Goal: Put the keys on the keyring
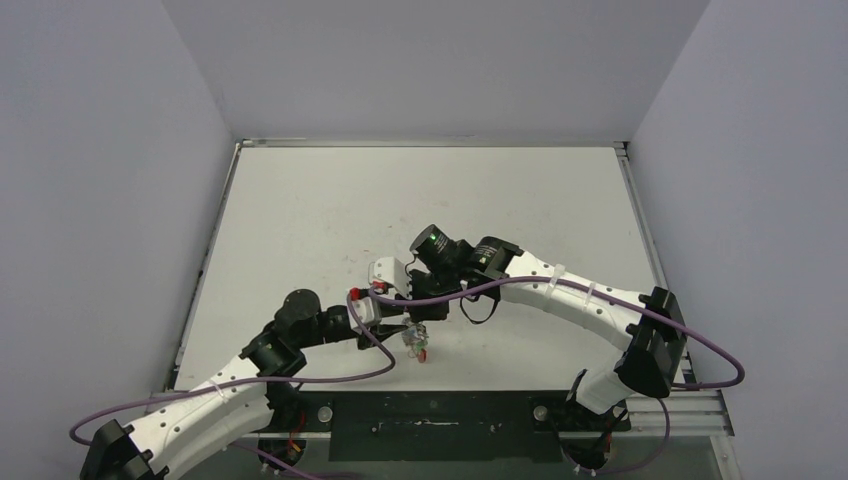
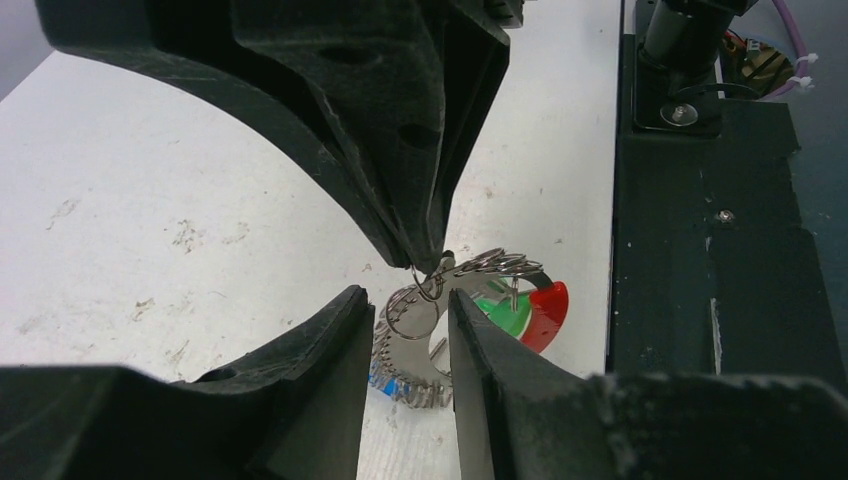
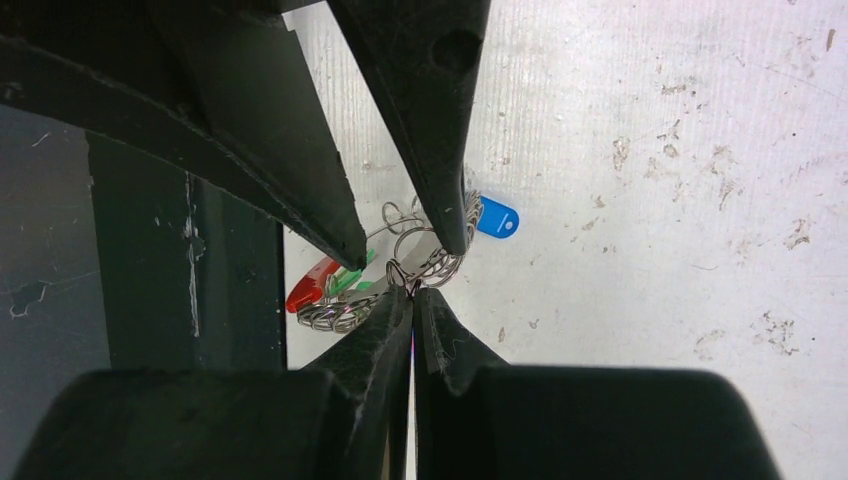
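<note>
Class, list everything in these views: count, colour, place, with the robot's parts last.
keyring: one, silver-grey coil with a red section, held above the table in the right gripper.
green key: at least one, green head, beside the red section.
blue key: one, blue head, at the coil's opposite side.
small rings: two, silver wire, by the coil.
table: one, white, scuffed.
left gripper: one, black, fingers apart over the keyring.
right gripper: one, black, shut, tips at the small rings.

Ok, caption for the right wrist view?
Right gripper shut at the keyring, left gripper open astride it, blue key alongside.
</note>
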Robot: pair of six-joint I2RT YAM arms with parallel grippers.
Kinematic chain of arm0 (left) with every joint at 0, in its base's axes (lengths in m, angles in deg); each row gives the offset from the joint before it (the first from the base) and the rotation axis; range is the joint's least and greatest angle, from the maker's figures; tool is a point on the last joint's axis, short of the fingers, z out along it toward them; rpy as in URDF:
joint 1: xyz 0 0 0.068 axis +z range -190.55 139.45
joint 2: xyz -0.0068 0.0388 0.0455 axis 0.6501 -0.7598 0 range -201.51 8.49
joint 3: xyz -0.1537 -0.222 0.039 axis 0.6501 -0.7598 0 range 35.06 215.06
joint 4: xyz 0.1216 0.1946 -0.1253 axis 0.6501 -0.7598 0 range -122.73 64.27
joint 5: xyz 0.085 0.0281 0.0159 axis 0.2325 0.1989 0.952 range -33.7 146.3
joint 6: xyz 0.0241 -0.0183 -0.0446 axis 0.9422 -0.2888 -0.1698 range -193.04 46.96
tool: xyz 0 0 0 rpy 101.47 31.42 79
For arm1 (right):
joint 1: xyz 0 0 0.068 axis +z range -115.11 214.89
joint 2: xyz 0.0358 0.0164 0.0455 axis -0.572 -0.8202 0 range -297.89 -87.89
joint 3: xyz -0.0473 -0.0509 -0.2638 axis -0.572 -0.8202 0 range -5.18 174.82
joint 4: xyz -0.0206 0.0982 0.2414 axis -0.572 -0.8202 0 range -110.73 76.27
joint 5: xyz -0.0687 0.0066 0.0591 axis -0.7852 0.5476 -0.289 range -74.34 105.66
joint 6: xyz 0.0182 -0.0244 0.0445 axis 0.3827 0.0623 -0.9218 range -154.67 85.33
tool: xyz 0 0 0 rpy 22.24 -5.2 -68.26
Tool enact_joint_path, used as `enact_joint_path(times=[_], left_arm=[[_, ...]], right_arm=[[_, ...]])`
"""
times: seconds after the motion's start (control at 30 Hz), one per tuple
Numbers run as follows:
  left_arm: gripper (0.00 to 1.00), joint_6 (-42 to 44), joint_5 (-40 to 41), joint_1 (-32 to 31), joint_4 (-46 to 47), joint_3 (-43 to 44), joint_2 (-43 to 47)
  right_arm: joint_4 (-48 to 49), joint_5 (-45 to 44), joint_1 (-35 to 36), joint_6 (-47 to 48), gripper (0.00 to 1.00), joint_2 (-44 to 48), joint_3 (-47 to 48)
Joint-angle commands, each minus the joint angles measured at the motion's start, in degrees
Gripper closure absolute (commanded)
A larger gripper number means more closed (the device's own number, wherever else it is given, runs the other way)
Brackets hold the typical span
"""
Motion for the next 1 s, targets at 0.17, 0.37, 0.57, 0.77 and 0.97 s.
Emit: enact_joint_path(times=[0.17, 0.37, 0.57, 0.77, 0.97], left_arm=[[0.73, -3.94, -2.89, -0.16, 7.45, 0.95, -3.30], [0.85, -3.83, -4.06, -0.22, 8.54, 1.78, -6.47], [1.00, -3.24, -3.33, -0.21, 7.79, 1.99, -6.96], [1.00, -3.05, -2.09, -0.29, 7.24, 1.54, -5.77], [1.00, -4.90, 0.40, -0.31, 10.72, -1.33, -3.17]], right_arm=[[3.04, -1.11, 1.06, -0.62, 1.00, 0.40, 3.02], [3.35, -1.29, 1.14, -0.79, 1.00, 0.66, 2.69], [3.39, -1.51, 1.24, -0.88, 1.00, 0.84, 2.51], [5.60, -2.95, 0.87, -1.46, 0.89, 1.75, 1.39], [15.84, -3.25, -2.51, -4.24, 0.40, 8.67, -6.81]])
